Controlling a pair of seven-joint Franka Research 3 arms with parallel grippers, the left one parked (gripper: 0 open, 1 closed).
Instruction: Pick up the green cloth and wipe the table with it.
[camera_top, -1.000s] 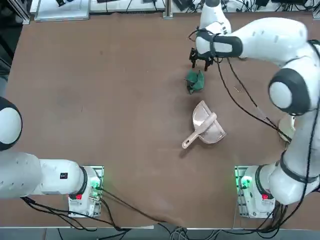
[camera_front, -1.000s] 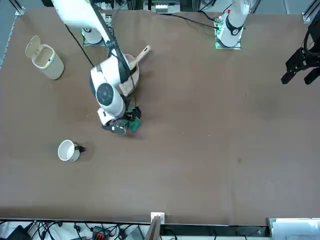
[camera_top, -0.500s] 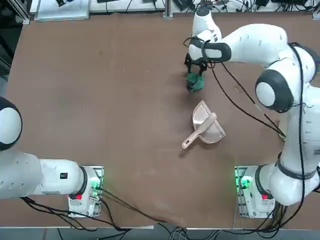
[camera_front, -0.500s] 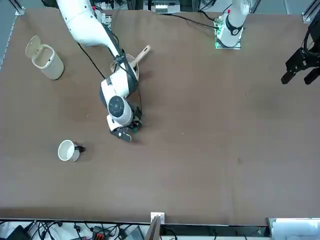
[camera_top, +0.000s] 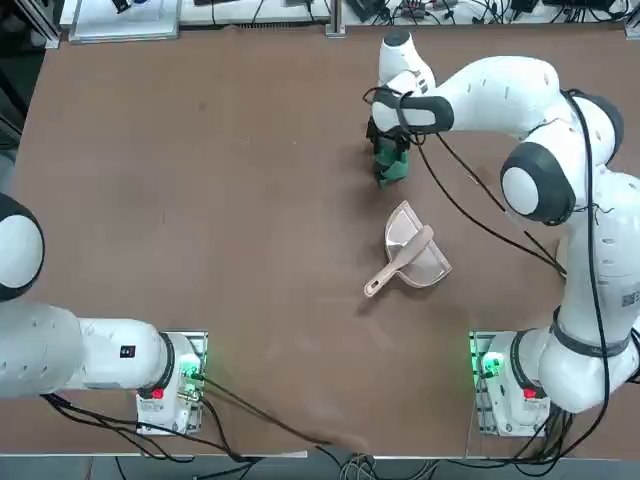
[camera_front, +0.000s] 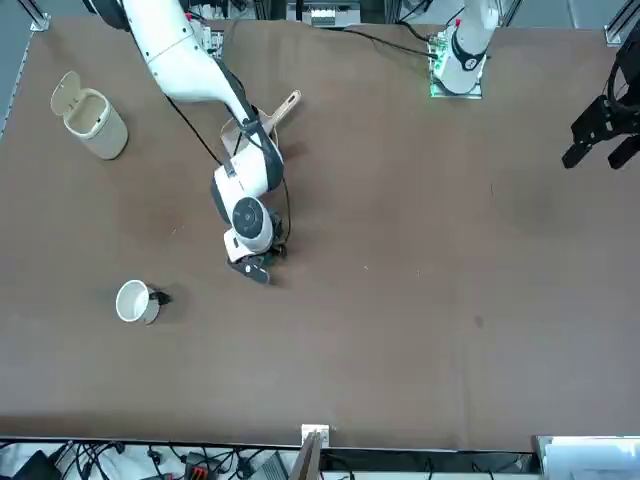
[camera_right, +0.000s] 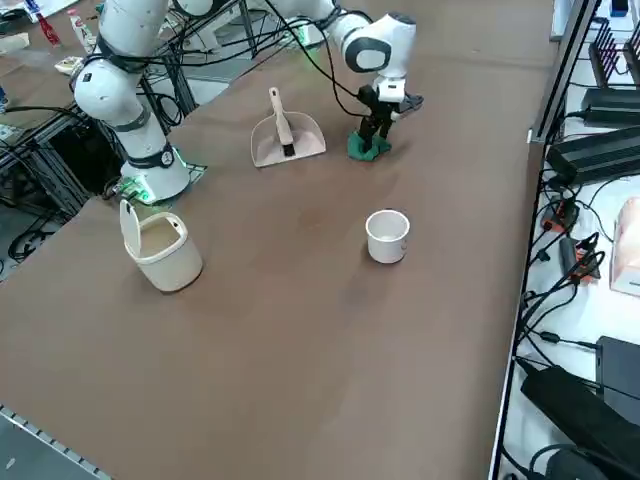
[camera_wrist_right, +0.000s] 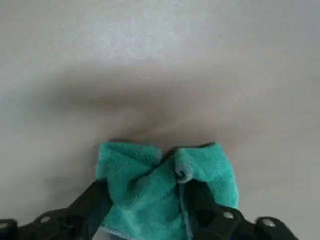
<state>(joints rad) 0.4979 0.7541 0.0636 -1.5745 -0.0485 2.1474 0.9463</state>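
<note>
The green cloth (camera_top: 393, 167) lies bunched on the brown table (camera_top: 200, 200) at the far right-centre, just beyond the beige dustpan. My right gripper (camera_top: 388, 148) is down on it, pointing straight at the tabletop. In the wrist view the teal cloth (camera_wrist_right: 165, 190) sits between the two black fingers (camera_wrist_right: 92, 197), which stand open on either side of it. The right side view shows the gripper (camera_right: 372, 135) standing on top of the cloth (camera_right: 363, 150). From the front, the gripper (camera_front: 252, 264) hides nearly all of the cloth.
A beige dustpan (camera_top: 412, 255) lies just nearer the robot than the cloth. A white cup (camera_right: 387, 236) and a beige lidded bin (camera_right: 160, 248) stand out to the robot's right. Cables hang from the right arm above the dustpan.
The right gripper swung left and came down from beside the cloth's far edge onto the cloth, so its fingers now straddle it. The cloth stays where it was.
</note>
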